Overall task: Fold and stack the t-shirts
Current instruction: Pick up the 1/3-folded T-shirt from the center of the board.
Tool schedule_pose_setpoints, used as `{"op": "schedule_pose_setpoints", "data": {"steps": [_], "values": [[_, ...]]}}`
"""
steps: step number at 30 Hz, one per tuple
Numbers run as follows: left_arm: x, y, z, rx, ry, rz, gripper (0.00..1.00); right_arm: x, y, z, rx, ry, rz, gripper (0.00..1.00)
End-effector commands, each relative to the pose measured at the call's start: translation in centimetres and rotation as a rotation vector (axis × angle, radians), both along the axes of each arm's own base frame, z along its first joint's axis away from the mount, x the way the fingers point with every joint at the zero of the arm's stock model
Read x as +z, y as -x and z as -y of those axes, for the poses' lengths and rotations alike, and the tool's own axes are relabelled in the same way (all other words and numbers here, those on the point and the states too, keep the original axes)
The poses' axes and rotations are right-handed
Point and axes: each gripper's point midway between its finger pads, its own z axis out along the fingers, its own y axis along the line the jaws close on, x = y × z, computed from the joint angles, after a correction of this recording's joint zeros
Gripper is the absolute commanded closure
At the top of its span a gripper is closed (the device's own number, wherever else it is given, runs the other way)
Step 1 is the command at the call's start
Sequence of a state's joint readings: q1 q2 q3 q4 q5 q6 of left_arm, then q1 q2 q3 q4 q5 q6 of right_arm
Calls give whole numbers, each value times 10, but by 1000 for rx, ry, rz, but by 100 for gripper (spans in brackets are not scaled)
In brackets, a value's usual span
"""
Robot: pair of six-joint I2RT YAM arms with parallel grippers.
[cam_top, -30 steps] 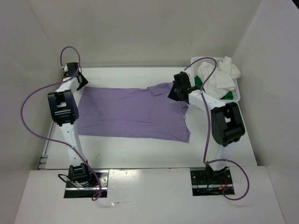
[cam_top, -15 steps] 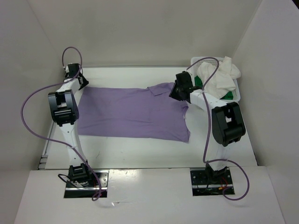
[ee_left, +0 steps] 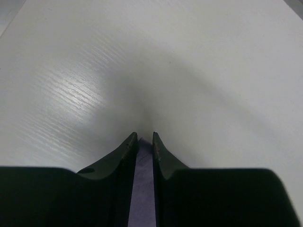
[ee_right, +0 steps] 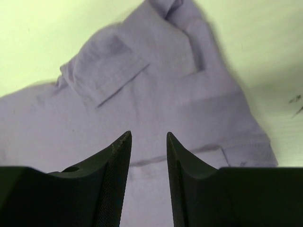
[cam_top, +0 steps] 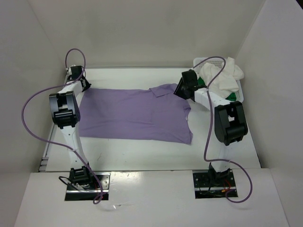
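here, lavender shirt (cam_top: 135, 116) lies flat; right pincer (ee_right: 148, 135) parted above.

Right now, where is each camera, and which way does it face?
Top external: above and behind the arms, facing down at the table; both arms show.
Left wrist: behind the left tool, facing bare table; fingers show.
Right wrist: behind the right tool, facing the lavender shirt; fingers show.
Shared: lavender shirt, in all three.
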State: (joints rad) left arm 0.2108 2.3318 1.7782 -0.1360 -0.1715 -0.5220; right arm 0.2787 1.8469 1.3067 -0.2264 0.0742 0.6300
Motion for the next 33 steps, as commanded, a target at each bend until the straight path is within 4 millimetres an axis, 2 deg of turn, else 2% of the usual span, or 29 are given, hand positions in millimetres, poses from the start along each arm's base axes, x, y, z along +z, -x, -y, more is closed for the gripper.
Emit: {"op": "schedule_pose_setpoints", "data": {"steps": [1,5,6,7,10,11,12,15,17,18,22,24,25,30,33], "values": [[-22,25,10,-26,16,-107,75,15,-34,3,-29,14,90,59],[-12,24,8,-20,5,-87,86,-1,-53,11,-99,28,81,59],[-6,23,8,-20,2,-77,87,3,-62,15,-120,12,99,59],[-9,26,7,-13,-2,-87,89,-7,-64,16,-127,24,85,59],[-4,25,5,-7,-10,-80,96,-5,-80,23,-188,15,107,59],[2,24,5,1,-6,-66,96,-14,-81,25,-209,17,89,59],[-2,27,6,1,-3,-76,98,-8,-84,24,-210,13,102,59],[-1,30,7,1,-3,-78,100,-20,-85,30,-248,1,81,59],[-1,30,7,1,-3,-78,100,-19,-86,31,-263,-2,83,59],[5,27,6,1,-7,-60,100,-27,-86,31,-270,-5,70,59],[2,30,7,1,-5,-69,100,-34,-85,34,-289,6,59,57],[2,30,7,7,1,-66,100,-36,-77,39,-311,16,53,56],[2,30,7,7,1,-66,100,-26,-77,39,-312,7,76,54],[5,27,8,1,6,-56,100,-33,-72,50,-336,5,64,54],[5,26,10,-6,12,-55,100,-36,-70,49,-337,-5,53,54]]}}
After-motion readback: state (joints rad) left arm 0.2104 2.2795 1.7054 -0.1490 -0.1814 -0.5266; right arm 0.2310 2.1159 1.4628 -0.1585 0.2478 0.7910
